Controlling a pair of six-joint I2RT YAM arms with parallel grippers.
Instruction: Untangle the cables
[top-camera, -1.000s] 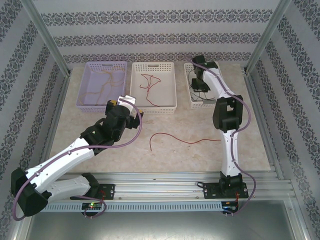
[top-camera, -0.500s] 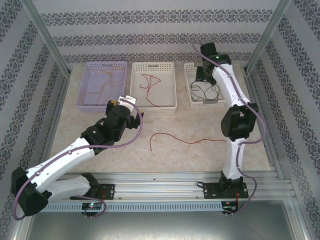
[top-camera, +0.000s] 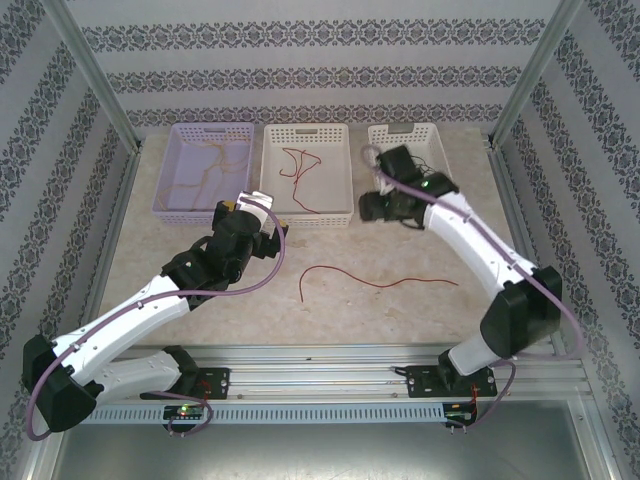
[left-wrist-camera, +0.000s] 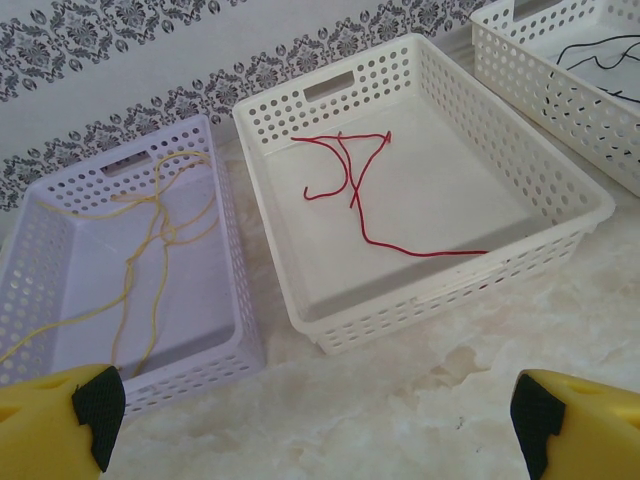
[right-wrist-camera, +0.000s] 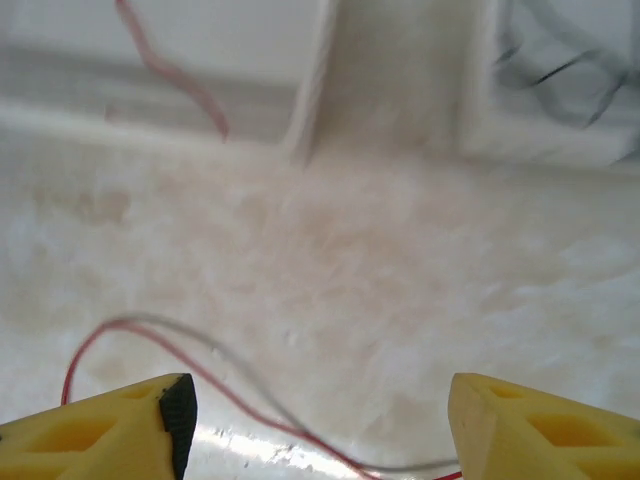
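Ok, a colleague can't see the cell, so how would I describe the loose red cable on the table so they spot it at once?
On the pale table, look at the bare stretch in front of the middle white basket. A thin red cable lies there, stretched sideways with a hook at its left end. Unlike the other red cable, it sits in no basket.

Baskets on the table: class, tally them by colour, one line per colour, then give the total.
Lilac basket: 1
White baskets: 2, the middle one and the right one
Total: 3
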